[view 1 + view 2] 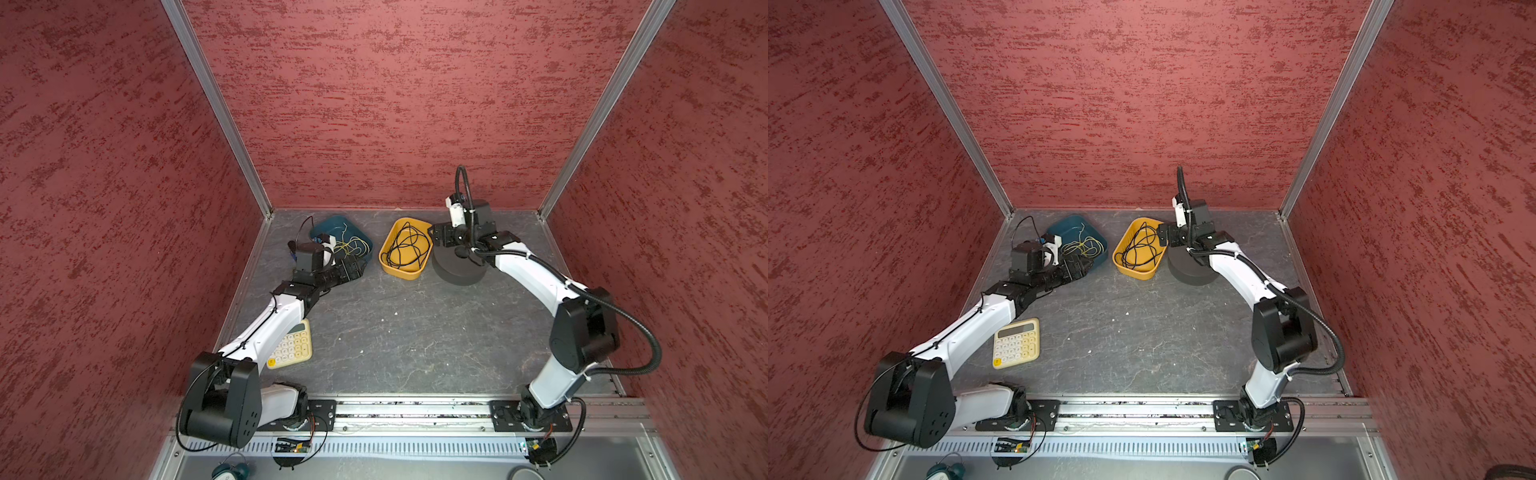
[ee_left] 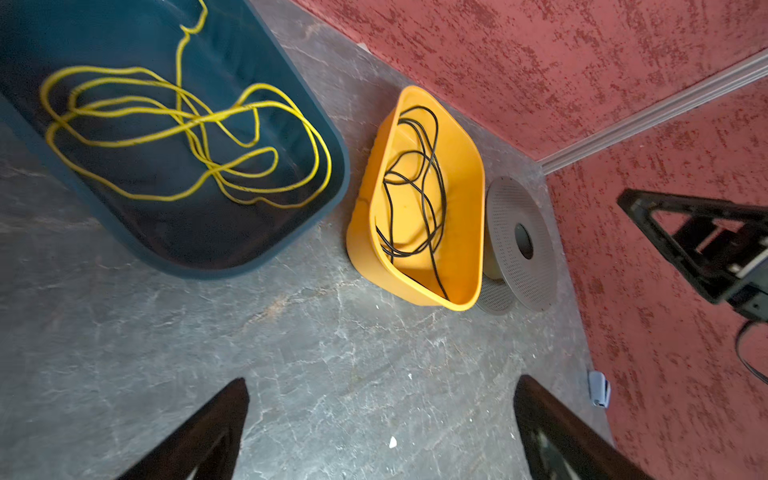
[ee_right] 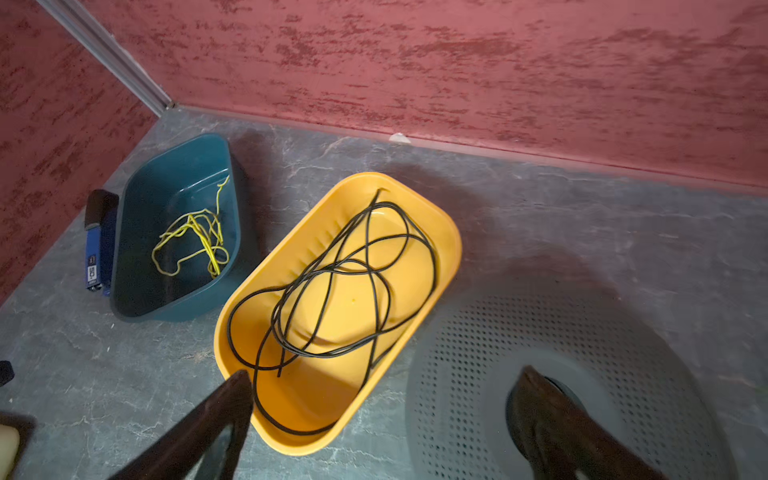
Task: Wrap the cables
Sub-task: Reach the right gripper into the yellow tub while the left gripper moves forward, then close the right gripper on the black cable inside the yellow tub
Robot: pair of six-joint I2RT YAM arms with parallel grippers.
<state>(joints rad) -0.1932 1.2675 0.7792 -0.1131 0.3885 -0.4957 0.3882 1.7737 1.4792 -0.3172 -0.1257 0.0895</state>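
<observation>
The cables are one long black cord point(image 3: 368, 232) lying in loose loops inside the yellow tray point(image 3: 451, 249), seen in both top views point(image 1: 405, 245) point(image 1: 1142, 247) and in the left wrist view point(image 2: 444, 195). My right gripper point(image 3: 386, 374) is open and holds nothing. It hovers over the tray's right end point(image 1: 440, 235), with one finger above the tray's corner and the other above the hub of the grey perforated spool point(image 3: 478, 332). My left gripper point(image 2: 380, 382) is open over bare table, at the near edge of the teal tray point(image 1: 332, 224).
The teal tray point(image 2: 249, 232) holds a tangled yellow-green wire point(image 2: 166, 110). The spool point(image 1: 457, 270) stands right of the yellow tray point(image 1: 405, 274). A cream calculator point(image 1: 1016, 343) lies under the left arm. A blue and black object point(image 3: 94, 257) lies between the teal tray and the left wall.
</observation>
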